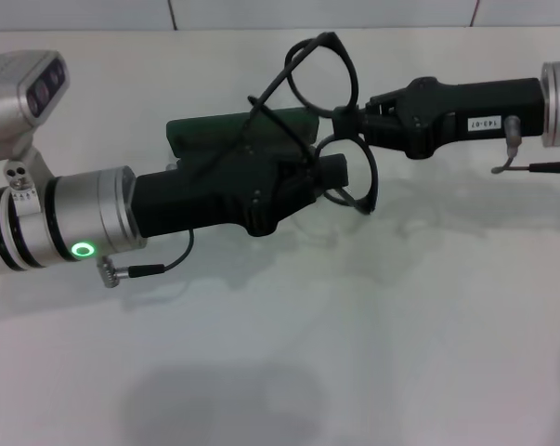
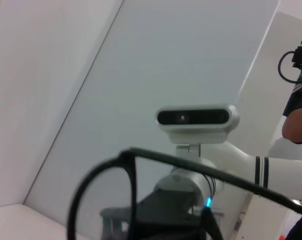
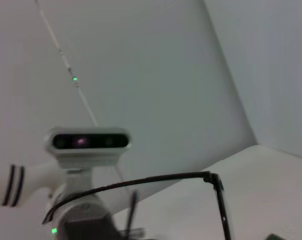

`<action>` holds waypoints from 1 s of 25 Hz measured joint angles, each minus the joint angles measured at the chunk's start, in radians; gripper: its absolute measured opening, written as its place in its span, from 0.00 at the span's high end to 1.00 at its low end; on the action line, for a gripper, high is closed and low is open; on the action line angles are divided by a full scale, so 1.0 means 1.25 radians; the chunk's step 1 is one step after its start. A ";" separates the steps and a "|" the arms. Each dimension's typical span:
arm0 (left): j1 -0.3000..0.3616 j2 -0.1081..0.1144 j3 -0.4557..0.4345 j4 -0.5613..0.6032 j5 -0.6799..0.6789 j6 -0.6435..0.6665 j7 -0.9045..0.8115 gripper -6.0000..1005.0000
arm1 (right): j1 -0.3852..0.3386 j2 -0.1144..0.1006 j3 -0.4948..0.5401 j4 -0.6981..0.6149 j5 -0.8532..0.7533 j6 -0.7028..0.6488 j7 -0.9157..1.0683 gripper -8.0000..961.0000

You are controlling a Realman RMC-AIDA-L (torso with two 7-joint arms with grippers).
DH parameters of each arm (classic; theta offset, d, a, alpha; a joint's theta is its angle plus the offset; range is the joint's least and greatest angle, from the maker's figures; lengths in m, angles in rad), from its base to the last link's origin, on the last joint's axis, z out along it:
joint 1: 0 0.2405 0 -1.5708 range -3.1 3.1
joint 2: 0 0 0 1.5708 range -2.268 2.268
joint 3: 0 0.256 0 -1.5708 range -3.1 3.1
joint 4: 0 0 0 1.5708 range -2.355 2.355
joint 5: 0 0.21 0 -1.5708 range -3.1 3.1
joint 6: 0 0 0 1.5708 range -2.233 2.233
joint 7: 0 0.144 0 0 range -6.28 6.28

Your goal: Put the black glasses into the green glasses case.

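The black glasses (image 1: pixel 321 74) hang in the air above the table, lenses stacked one above the other, temple arms trailing left. My right gripper (image 1: pixel 352 119) comes in from the right and is shut on the bridge between the lenses. My left gripper (image 1: pixel 333 173) reaches in from the left, its tip at the lower lens. The green glasses case (image 1: pixel 214 130) lies on the table behind the left gripper, partly hidden by it. The glasses show close up in the left wrist view (image 2: pixel 133 170) and the right wrist view (image 3: pixel 166 178).
The white table (image 1: pixel 354 325) spreads out in front of both arms. The left wrist view shows the right arm's camera (image 2: pixel 196 120); the right wrist view shows the left arm's camera (image 3: pixel 88 142). A wall stands behind the table.
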 joint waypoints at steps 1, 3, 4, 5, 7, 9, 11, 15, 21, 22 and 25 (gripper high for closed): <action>0.000 0.000 0.000 0.000 0.000 0.000 0.000 0.99 | 0.000 0.000 -0.002 0.000 0.000 -0.007 0.000 0.92; -0.005 0.000 0.001 0.000 -0.001 0.001 0.001 0.99 | 0.000 0.001 -0.006 0.000 0.000 -0.020 0.000 0.92; -0.007 0.000 0.002 0.000 -0.001 0.001 0.001 0.99 | 0.000 0.001 -0.009 0.000 0.000 -0.024 0.000 0.92; -0.010 0.000 0.003 0.000 -0.001 0.002 0.001 0.99 | 0.000 0.001 -0.012 0.000 0.000 -0.027 0.000 0.92; -0.015 0.000 0.004 0.000 -0.001 0.005 0.001 0.99 | -0.001 0.001 -0.021 0.000 0.000 -0.032 -0.001 0.92; -0.019 -0.001 0.005 0.000 0.001 0.011 0.001 0.99 | -0.002 0.001 -0.027 0.000 0.000 -0.040 -0.004 0.92; -0.021 -0.001 0.006 0.000 0.003 0.016 0.001 0.99 | -0.004 0.002 -0.029 0.000 0.000 -0.047 -0.009 0.92; -0.023 -0.001 0.006 0.000 0.003 0.017 0.001 0.99 | -0.007 0.002 -0.029 0.000 0.004 -0.055 -0.012 0.92; -0.027 -0.001 0.005 0.000 0.000 0.017 -0.003 0.99 | -0.008 0.002 -0.029 -0.005 0.006 -0.067 -0.012 0.92; -0.027 -0.001 0.005 0.000 0.000 0.017 -0.003 0.99 | -0.008 0.002 -0.029 -0.005 0.007 -0.069 -0.013 0.92; -0.028 -0.001 0.005 0.000 0.000 0.017 -0.004 0.99 | -0.009 0.002 -0.029 -0.006 0.007 -0.071 -0.013 0.92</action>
